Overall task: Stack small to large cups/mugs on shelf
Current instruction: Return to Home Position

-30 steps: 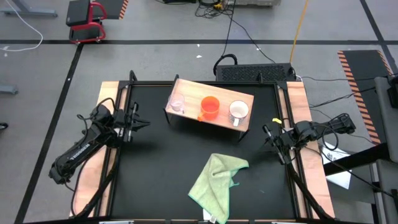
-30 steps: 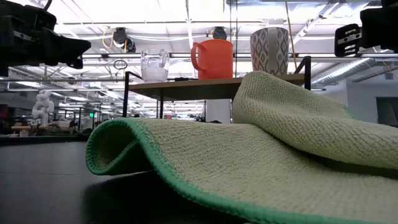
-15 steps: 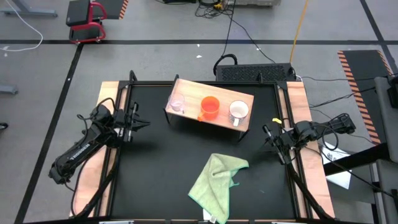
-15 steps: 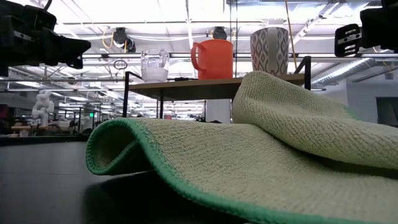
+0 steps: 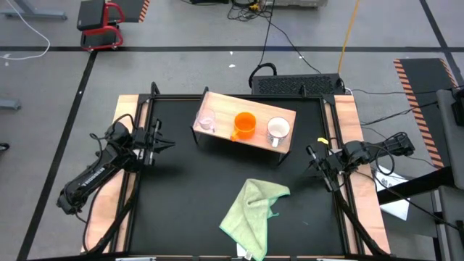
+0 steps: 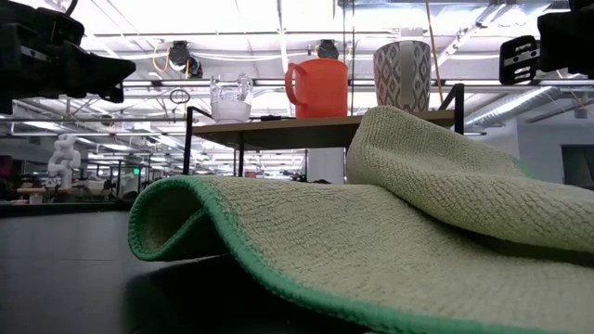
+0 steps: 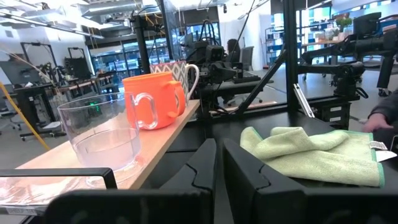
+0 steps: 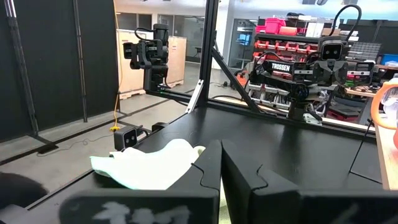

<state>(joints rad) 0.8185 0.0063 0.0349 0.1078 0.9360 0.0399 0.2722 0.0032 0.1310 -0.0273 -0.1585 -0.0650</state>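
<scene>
A light green cloth (image 5: pixel 254 210) lay crumpled at the lower centre of the high view, on the black table (image 5: pixel 181 196). Farther up, the left gripper (image 5: pixel 165 143) sat at the table's left edge, middle left of the frame, its fingers drawn close together with nothing between them. The right gripper (image 5: pixel 312 158) sat at the right edge, middle right, fingers likewise pressed narrow and empty. Both were well apart from the shelf (image 5: pixel 223 109), which stood slightly skewed at the upper centre. On it, in a row from left to right, stood the clear glass cup (image 5: pixel 206 122), the orange mug (image 5: pixel 245 125) and the white mug (image 5: pixel 278 129), all upright and side by side, none inside another.
</scene>
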